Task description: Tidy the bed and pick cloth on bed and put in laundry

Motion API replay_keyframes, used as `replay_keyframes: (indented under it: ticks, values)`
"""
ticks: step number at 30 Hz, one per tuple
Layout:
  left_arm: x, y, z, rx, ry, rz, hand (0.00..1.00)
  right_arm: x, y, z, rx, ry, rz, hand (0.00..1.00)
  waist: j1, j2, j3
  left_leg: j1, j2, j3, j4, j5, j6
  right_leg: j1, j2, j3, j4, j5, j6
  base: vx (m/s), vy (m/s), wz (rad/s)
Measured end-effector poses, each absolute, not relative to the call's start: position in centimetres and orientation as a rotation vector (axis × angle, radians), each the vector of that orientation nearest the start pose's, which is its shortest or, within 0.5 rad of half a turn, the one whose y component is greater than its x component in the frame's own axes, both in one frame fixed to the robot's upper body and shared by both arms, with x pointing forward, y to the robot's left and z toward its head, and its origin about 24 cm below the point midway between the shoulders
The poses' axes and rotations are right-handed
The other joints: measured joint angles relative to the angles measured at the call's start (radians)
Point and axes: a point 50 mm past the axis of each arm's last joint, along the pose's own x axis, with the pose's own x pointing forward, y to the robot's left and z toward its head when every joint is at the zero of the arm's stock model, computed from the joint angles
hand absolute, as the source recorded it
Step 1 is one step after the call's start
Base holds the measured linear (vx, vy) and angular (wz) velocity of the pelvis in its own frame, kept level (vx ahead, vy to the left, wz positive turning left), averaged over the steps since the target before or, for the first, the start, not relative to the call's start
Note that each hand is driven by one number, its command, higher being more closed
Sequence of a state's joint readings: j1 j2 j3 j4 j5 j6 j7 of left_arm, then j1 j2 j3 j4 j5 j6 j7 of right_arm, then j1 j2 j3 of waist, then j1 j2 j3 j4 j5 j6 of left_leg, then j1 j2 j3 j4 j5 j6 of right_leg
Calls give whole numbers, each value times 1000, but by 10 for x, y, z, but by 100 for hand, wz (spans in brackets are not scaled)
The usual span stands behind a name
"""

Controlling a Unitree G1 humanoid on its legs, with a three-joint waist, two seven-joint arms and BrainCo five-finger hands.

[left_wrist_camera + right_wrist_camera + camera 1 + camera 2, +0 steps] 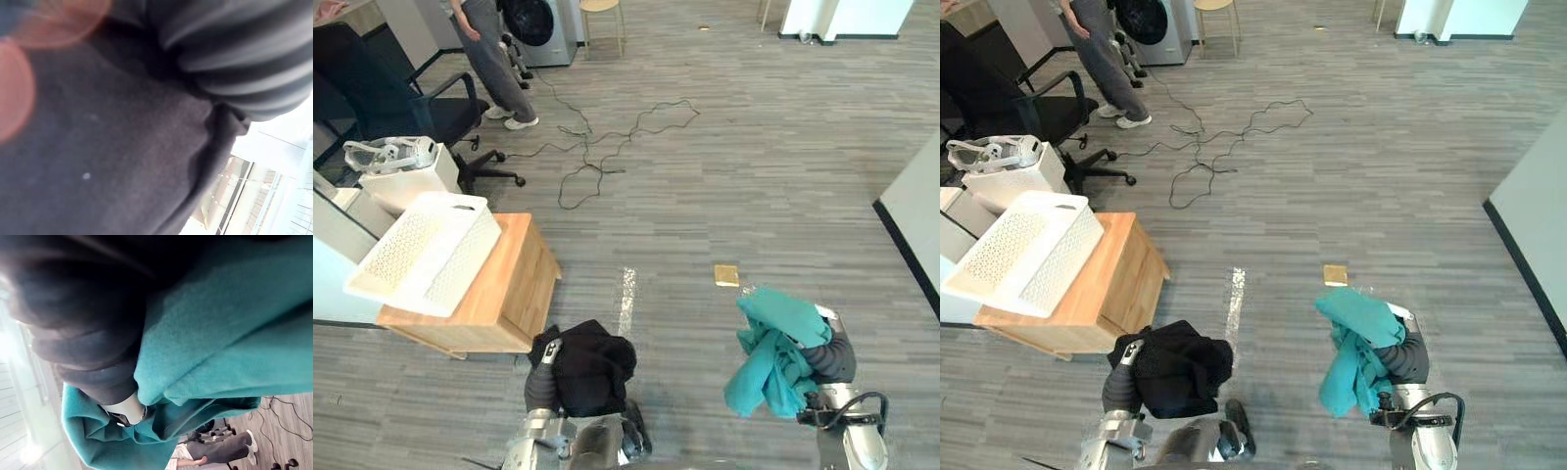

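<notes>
White basket (431, 257) apart | black cloth (592, 370), left hand (550, 352) | teal cloth (773, 362), right hand (124, 410) | grips unclear

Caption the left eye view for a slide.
Black cloth draped over left hand, teal cloth over right hand, white basket on a wooden cabinet nearby.

Black cloth (592, 370) bunched, teal cloth (771, 354) dangling

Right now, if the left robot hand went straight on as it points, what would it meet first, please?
Probably the wooden cabinet, just ahead of the left robot hand carrying the black cloth; depth is unclear.
</notes>
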State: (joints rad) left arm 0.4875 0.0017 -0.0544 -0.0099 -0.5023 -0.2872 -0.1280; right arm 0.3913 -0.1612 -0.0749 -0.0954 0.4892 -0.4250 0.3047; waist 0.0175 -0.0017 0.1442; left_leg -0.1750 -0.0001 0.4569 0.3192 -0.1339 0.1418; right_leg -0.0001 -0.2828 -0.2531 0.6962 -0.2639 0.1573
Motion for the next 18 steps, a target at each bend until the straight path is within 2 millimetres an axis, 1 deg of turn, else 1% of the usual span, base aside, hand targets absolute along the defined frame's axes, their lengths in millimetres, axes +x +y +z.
replay_keyframes:
  ticks: [1, 2, 3, 4, 5, 6, 7, 8, 9, 10, 11, 12, 13, 14, 15, 16, 17, 18]
  values:
    - [141, 177, -18, -441, 106, 141, 100, 167, -206, 30, 245, -192, 48, 100, -9, -36, 3, 39, -35, -24, 1, -31, 6, -104, -42, 48, 251, 16, -3, 493, -60, 48]
    - [141, 180, -17, -427, 103, 144, 100, 166, -204, 24, 257, -169, 49, 100, -8, -44, 4, 63, -40, -33, 2, -40, 9, -139, -44, 66, 329, 15, -4, 572, -118, 76]
    - [140, 183, -15, -407, 98, 149, 100, 163, -200, 15, 276, -114, 59, 100, -8, -40, 8, 117, -38, -70, -8, -55, 9, -178, -28, 60, 378, 8, -22, 370, -108, 66]
    - [141, 184, -12, -401, 85, 151, 100, 162, -198, 13, 281, -98, 68, 100, -8, -36, 10, 141, -36, -87, -17, -58, 9, -192, -19, 49, 367, 0, -36, 444, -150, 100]
    - [143, 190, 1, -374, 26, 147, 100, 159, -192, 9, 294, -76, 107, 100, -10, -28, 12, 192, -29, -143, -50, -60, 5, -240, 14, 33, 273, -23, -70, 418, -188, 101]
    - [146, 194, 8, -363, -18, 155, 100, 159, -188, 8, 302, -72, 132, 100, -12, -21, 13, 208, -16, -186, -62, -63, -1, -266, 51, 37, 159, -28, -79, 401, -205, 110]
    - [148, 195, 12, -362, -45, 157, 100, 159, -186, 8, 307, -70, 148, 100, -17, -8, 16, 212, -4, -211, -63, -65, -7, -277, 76, 42, 71, -26, -81, 448, -299, 128]
    - [157, 196, 22, -367, -104, 142, 100, 158, -182, 7, 315, -70, 182, 100, -22, 5, 19, 227, 25, -286, -60, -80, -33, -289, 143, 88, -167, 11, -90, 350, -274, 142]
    - [161, 197, 26, -361, -122, 128, 100, 158, -179, 6, 324, -63, 193, 100, -29, 11, 20, 233, 35, -334, -56, -89, -47, -294, 171, 137, -283, 63, -92, 343, -301, 145]
    - [163, 197, 27, -356, -127, 122, 100, 158, -175, 5, 333, -60, 205, 100, -30, 6, 17, 238, 35, -365, -55, -96, -58, -289, 181, 178, -347, 97, -85, 280, -377, 164]
    - [165, 198, 28, -334, -126, 100, 100, 157, -165, 3, 357, -57, 228, 100, -36, -16, 12, 249, 30, -438, -36, -143, -92, -278, 182, 244, -420, 161, -69, 334, -510, 147]
    - [163, 200, 28, -321, -121, 97, 100, 157, -158, 1, 373, -50, 242, 100, -29, -36, 6, 268, 21, -466, -9, -183, -106, -276, 177, 261, -379, 156, -73, 345, -548, 137]
    - [156, 202, 25, -316, -105, 119, 100, 156, -150, -1, 385, -35, 268, 100, -11, -56, -9, 293, 17, -477, 12, -226, -110, -266, 169, 260, -338, 157, -76, 268, -419, 62]
    - [152, 202, 21, -319, -87, 137, 100, 155, -147, -2, 388, -28, 283, 100, 1, -46, -13, 307, 26, -482, 36, -241, -120, -262, 168, 254, -304, 164, -68, 337, -427, 95]
    - [147, 194, 16, -364, -63, 163, 100, 156, -142, -2, 382, -23, 300, 100, -6, -11, -24, 241, 83, -420, 209, -249, -129, -212, 169, 170, -293, 152, -79, 318, -384, 133]
    - [147, 185, 14, -396, -59, 151, 100, 155, -144, -1, 368, -22, 294, 100, -10, 17, -24, 167, 133, -367, 339, -223, -138, -181, 169, 112, -313, 138, -85, 301, -328, 169]
    - [148, 176, 14, -426, -60, 132, 100, 155, -146, 2, 347, -27, 286, 100, -7, 42, -25, 100, 201, -299, 460, -191, -142, -145, 170, 58, -340, 130, -95, 237, -215, 167]
    - [148, 171, 14, -441, -65, 114, 100, 157, -148, 6, 322, -39, 276, 100, 2, 65, -26, 49, 271, -173, 535, -197, -143, -82, 161, -5, -385, 127, -111, 304, -241, 146]
